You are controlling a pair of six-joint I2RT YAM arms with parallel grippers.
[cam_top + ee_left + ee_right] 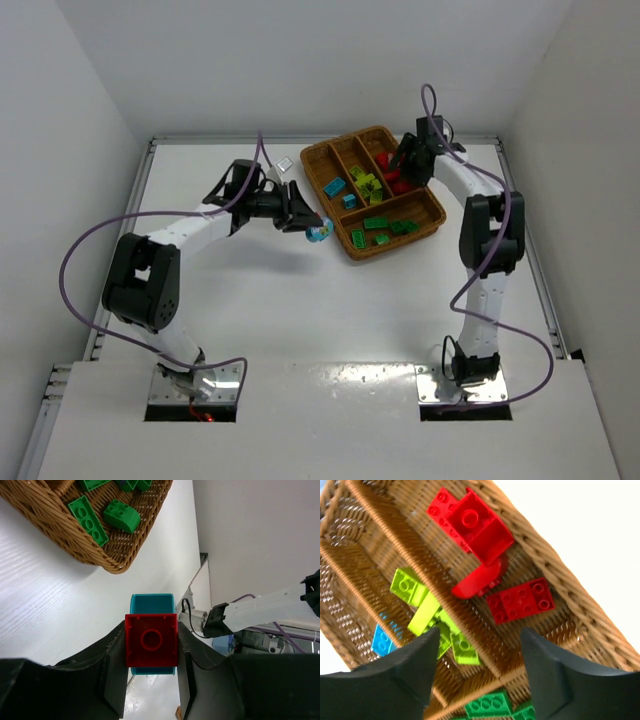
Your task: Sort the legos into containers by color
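From above, the left hand (308,222) hangs over the white worktop (250,320), just beside the near left edge of the wicker tray (378,130). It pinches a small red-and-cyan clump (318,234) of legos. The right hand (405,165) hovers over the far long section, above the red legos (392,178). The tray sits at an angle towards the far right of the worktop. Cyan legos (335,187) lie in its leftmost long section and yellow-green legos (366,184) in the middle one. Dark green legos (378,224) lie in the crosswise section nearest the arms.

In the left wrist view, the fingers (112,680) are pressed against both sides of a red brick (151,640), which is stuck to a cyan brick (152,602). Both are off the worktop. A rounded corner of the tray (65,535) shows beyond them, with several dark green legos (121,516) inside.

In the right wrist view, the right hand (479,632) is spread wide with nothing between its fingers (545,675). Below it, red legos (470,522) lie in the outer long section. The yellow-green legos (427,612) are next door and a cyan piece (382,640) lies beyond them. Dark green legos (490,702) are in the crosswise section at the bottom.
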